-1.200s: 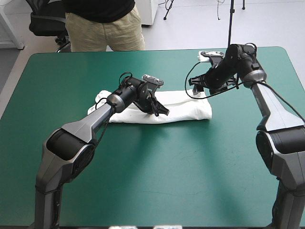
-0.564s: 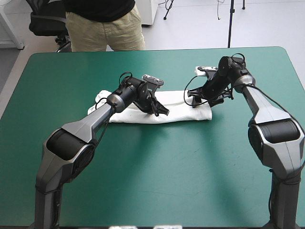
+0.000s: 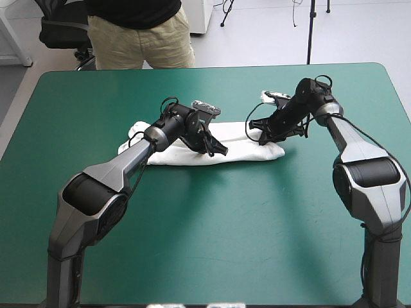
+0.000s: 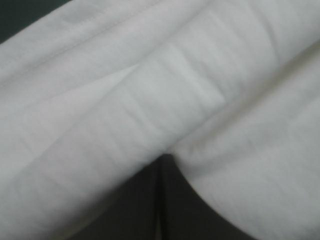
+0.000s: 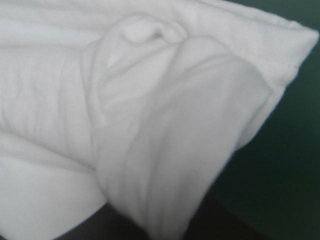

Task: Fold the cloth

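The white T-shirt (image 3: 247,149) is lying as a long folded band a little beyond the middle of the teal-green table (image 3: 205,244). Its long axis is running left to right, roughly parallel to the far edge, leaving broad bare cover on the near side and past both ends. The left gripper (image 3: 217,150) is pinching the band's near edge about midway along, fingers (image 4: 135,210) meeting almost in a point, while the right gripper (image 3: 260,136) is clamping a fold at the right end, fingers (image 5: 90,232) all but closed.
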Robot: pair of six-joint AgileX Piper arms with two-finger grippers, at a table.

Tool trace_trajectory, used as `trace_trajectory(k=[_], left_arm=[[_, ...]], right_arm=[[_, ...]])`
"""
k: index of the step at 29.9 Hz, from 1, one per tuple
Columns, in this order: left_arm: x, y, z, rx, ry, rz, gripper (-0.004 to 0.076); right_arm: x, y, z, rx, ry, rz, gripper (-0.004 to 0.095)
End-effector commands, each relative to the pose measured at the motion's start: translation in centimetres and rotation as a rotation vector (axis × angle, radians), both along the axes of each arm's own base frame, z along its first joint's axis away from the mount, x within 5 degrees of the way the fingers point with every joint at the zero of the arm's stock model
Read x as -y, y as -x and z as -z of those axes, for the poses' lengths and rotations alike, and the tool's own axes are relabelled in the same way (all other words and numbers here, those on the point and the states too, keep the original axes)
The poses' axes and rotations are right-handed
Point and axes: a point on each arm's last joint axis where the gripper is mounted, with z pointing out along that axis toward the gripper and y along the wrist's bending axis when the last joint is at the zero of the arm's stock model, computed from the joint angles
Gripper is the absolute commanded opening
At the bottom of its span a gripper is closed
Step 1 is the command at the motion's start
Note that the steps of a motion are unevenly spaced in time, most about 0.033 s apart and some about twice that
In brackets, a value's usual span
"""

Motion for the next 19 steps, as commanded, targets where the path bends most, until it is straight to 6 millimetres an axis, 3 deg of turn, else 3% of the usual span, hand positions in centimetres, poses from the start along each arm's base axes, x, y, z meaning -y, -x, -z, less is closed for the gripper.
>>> trace_trajectory(k=[1, 4, 12, 19], left_arm=[[-0.1, 0.4, -2.1, 0.019, 0.021, -0.001, -0.0017], [-0.1, 0.4, -2.1, 0.019, 0.021, -0.001, -0.0017], [-0.1, 0.4, -2.1, 0.022, 0.023, -0.001, -0.0017], [0.0, 0.4, -2.1, 0.025, 0.024, -0.001, -0.0017]], right_arm=[[-0.1, 0.5, -2.8, 0.052, -0.024, -0.017, -0.0015], [-0.2, 0.8, -4.3, 0.087, -0.029, -0.021, -0.0015], [-0.7, 1.9, -11.0, 0.244, -0.084, -0.051, -0.0015], [-3.3, 3.3, -15.1, 0.346, -0.155, -0.113, -0.0015]])
